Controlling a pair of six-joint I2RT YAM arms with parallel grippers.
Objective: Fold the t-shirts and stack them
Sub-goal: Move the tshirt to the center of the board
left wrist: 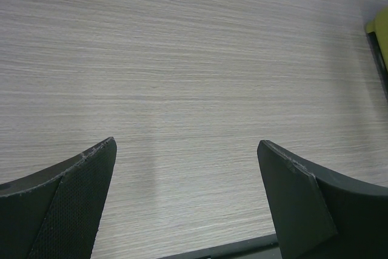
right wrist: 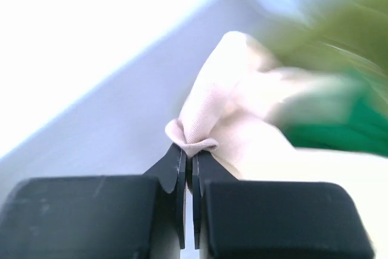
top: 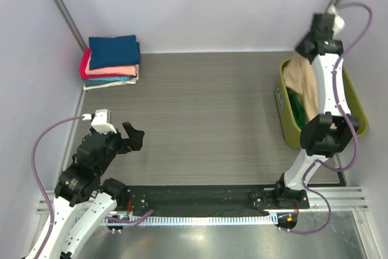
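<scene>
A tan beige t-shirt [top: 303,83] hangs out of the lime-green tub [top: 290,127] at the right, pinched by a fold in my right gripper [top: 305,48], which is shut on it high above the tub. The wrist view shows the beige t-shirt [right wrist: 224,89] bunched between the closed fingertips [right wrist: 177,156], with an emerald green t-shirt [right wrist: 339,125] blurred below it. A green t-shirt [top: 297,104] lies in the tub. Folded t-shirts are stacked [top: 112,60] at the back left, navy blue on top. My left gripper [top: 134,138] is open and empty over the bare table [left wrist: 194,77].
The lime-green tub's corner [left wrist: 380,31] shows at the right edge of the left wrist view. Metal frame posts [top: 60,4] and white walls close in the table at the back and sides. A black rail [top: 200,198] runs along the near edge.
</scene>
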